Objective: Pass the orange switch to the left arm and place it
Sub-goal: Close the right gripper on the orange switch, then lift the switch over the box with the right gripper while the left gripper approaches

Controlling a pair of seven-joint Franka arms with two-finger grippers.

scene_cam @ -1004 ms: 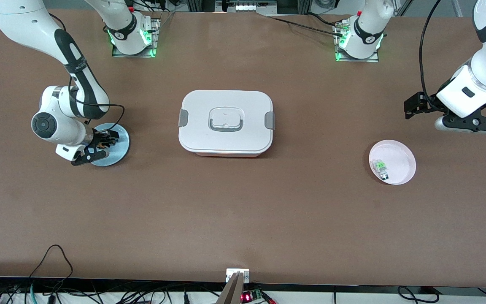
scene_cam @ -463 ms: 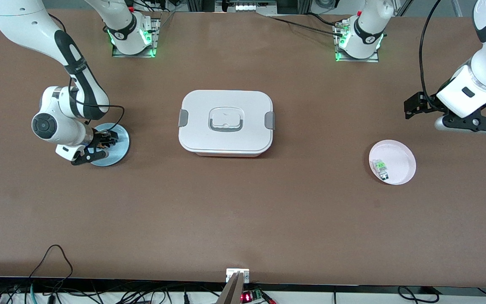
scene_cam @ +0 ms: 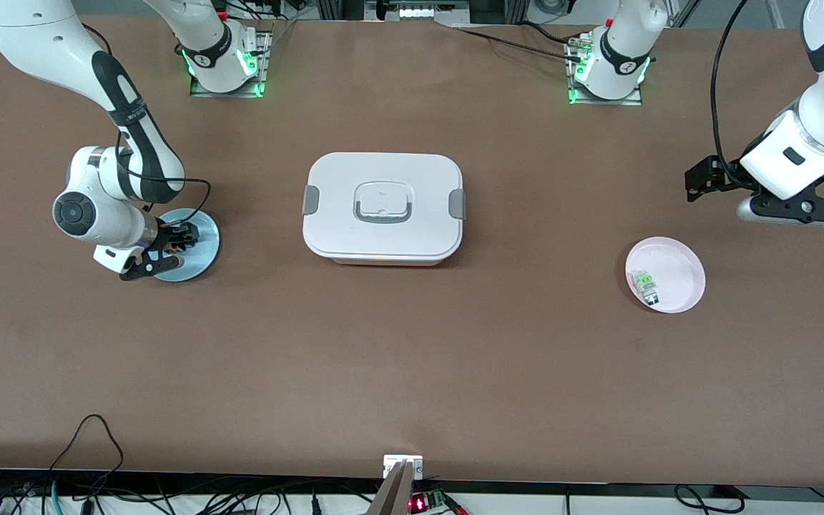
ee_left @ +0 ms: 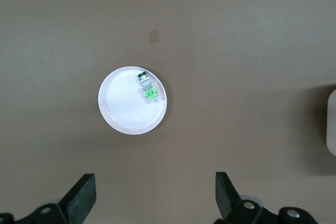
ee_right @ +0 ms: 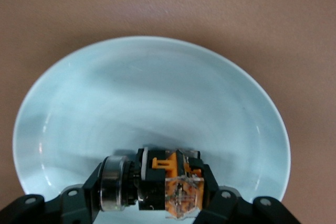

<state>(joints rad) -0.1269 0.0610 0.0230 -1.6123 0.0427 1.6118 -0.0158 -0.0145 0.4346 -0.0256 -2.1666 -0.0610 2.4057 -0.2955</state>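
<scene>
The orange switch (ee_right: pixel 173 182), black and orange with a black cylindrical end, lies between the fingers of my right gripper (ee_right: pixel 155 187) just over a light blue plate (ee_right: pixel 157 93). The fingers press on both of its ends. In the front view this gripper (scene_cam: pixel 182 236) is low over the blue plate (scene_cam: pixel 204 247) at the right arm's end of the table. My left gripper (scene_cam: pixel 702 179) hangs open and empty in the air at the left arm's end; its wrist view shows the fingertips (ee_left: pixel 84 195) wide apart. The white box (scene_cam: pixel 383 207) stands closed in the table's middle.
A pink plate (scene_cam: pixel 677 268) holding a small green-and-clear component (scene_cam: pixel 645 283) sits toward the left arm's end, nearer to the front camera than the box; it also shows in the left wrist view (ee_left: pixel 126 114). Cables run along the table's front edge.
The right gripper has shifted very slightly over the blue plate. The left arm has not moved.
</scene>
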